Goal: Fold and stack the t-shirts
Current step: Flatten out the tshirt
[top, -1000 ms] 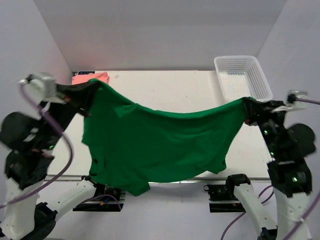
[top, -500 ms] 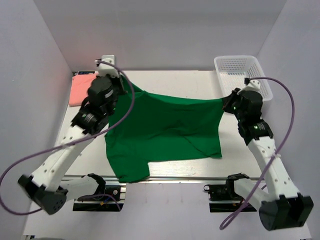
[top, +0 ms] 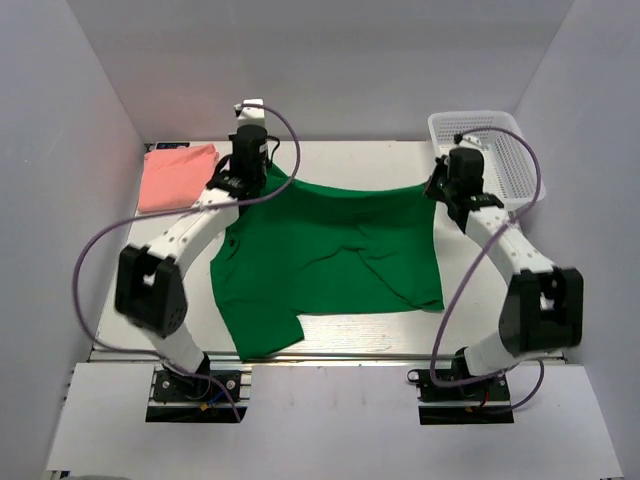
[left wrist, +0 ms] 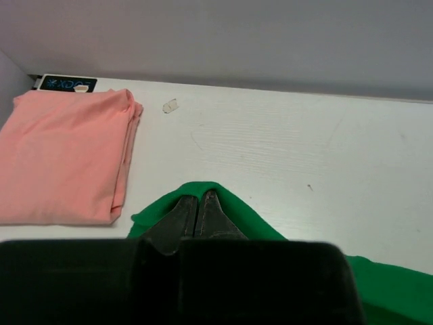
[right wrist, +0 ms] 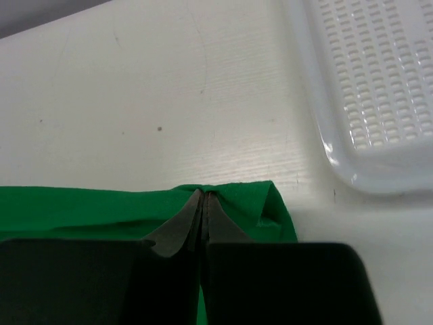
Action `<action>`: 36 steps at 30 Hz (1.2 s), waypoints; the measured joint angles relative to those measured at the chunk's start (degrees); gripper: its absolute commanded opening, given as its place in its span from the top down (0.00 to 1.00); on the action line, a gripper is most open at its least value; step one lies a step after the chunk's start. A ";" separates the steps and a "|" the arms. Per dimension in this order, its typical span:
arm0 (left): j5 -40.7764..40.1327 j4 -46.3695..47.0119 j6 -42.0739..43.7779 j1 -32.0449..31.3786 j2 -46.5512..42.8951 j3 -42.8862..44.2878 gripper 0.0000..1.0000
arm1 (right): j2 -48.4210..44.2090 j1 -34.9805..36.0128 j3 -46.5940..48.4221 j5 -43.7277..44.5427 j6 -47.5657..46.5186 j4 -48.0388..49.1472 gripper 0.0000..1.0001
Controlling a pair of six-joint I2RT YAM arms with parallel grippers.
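Observation:
The emerald green t-shirt [top: 330,255] lies spread over the middle of the table, its far edge stretched between my two grippers. My left gripper [top: 262,172] is shut on the shirt's far left corner [left wrist: 203,189]. My right gripper [top: 436,186] is shut on the far right corner [right wrist: 237,193]. The near left part of the shirt hangs toward the table's front edge. The salmon pink t-shirt [top: 178,176] lies folded at the far left corner of the table; it also shows in the left wrist view [left wrist: 61,156].
A white mesh basket [top: 488,150] stands at the far right corner, just right of my right gripper; its rim shows in the right wrist view [right wrist: 338,135]. A small black label [left wrist: 66,83] lies behind the pink shirt. Grey walls enclose the table.
Both arms have carried the green shirt from hanging in the air toward the far side and lowered it. It now lies spread on the table.

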 measured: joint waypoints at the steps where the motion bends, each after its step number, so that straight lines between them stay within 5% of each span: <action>1: 0.59 0.20 -0.02 0.79 2.73 1.46 1.00 | 2.40 0.00 2.14 0.00 -0.24 0.31 1.00; 8: 6.12 0.85 -0.33 6.43 20.46 12.94 1.00 | 20.13 -0.09 18.88 0.07 -2.78 1.55 1.00; 10: 7.82 0.28 -1.01 8.15 25.66 18.12 0.88 | 25.62 -0.11 24.17 0.37 -3.65 0.44 1.00; 11: 8.76 0.09 -1.18 8.83 27.89 20.55 0.53 | 28.04 -0.15 26.56 0.63 -4.28 0.42 0.99; 12: 9.90 -0.13 -1.27 9.62 30.45 23.23 0.13 | 30.67 -0.17 29.20 0.87 -5.03 -0.15 0.83; 13: 10.86 0.00 -1.38 10.19 32.46 25.35 0.00 | 33.18 -0.24 31.71 0.96 -5.84 -0.20 0.73; 15: 12.63 -0.13 -2.25 11.30 36.35 29.29 0.00 | 37.70 -0.42 36.50 1.09 -7.30 -0.57 0.41; 19: 15.32 -3.04 -3.32 13.14 42.66 37.88 0.00 | 41.57 -0.70 41.64 -0.33 -9.62 -3.21 0.10; 27: 24.22 -8.15 -5.16 14.21 36.92 32.74 0.00 | 30.60 -0.68 32.17 -11.21 -10.21 -5.62 0.10; 36: 40.19 -7.80 -9.29 11.85 7.28 -6.84 0.00 | 9.31 -0.55 6.95 -15.21 -4.98 -9.88 0.10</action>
